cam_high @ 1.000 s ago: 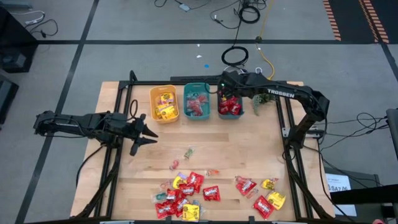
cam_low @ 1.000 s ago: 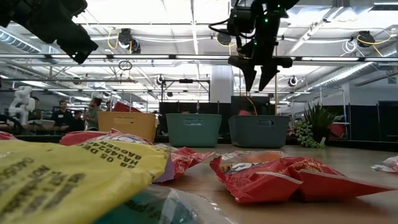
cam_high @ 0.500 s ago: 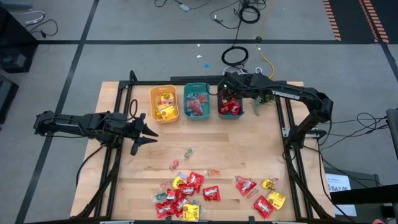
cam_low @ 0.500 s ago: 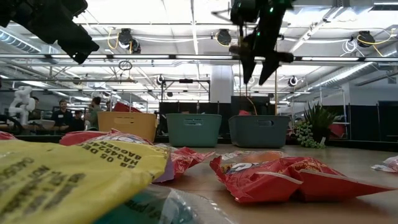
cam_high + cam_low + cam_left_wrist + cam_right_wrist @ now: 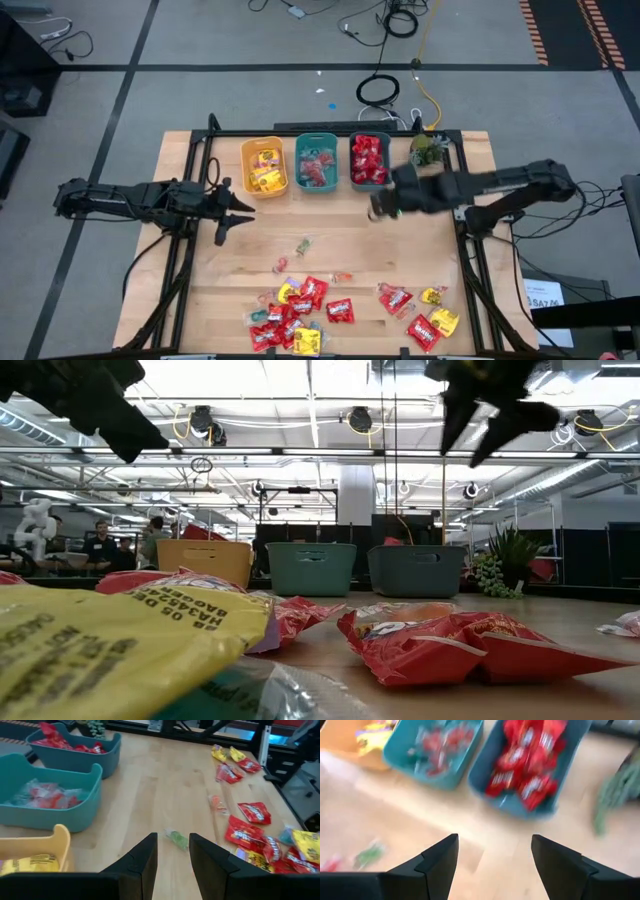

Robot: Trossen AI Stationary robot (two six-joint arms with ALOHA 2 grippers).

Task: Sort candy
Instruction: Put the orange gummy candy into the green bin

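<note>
1. Left gripper (image 5: 232,210) at the high view's left middle hangs over bare wood, fingers a narrow gap apart, holding nothing.
2. Candy (image 5: 300,310) lies heaped along the lower centre of the table (image 5: 330,240), more packets (image 5: 430,320) at lower right; a few tiny pieces (image 5: 303,245) lie loose above the heap.
3. Bins at upper centre: yellow bin (image 5: 263,166), teal bin (image 5: 317,164), and another bin (image 5: 369,160) full of red packets.
4. Right gripper (image 5: 383,205) just below that bin, jaws spread wide, empty.
5. Packets look light, crinkly, slippery; best pinched across a flat middle, I'd judge.

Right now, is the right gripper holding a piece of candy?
No. In the right wrist view the right gripper is open and empty above the bare table.
</note>
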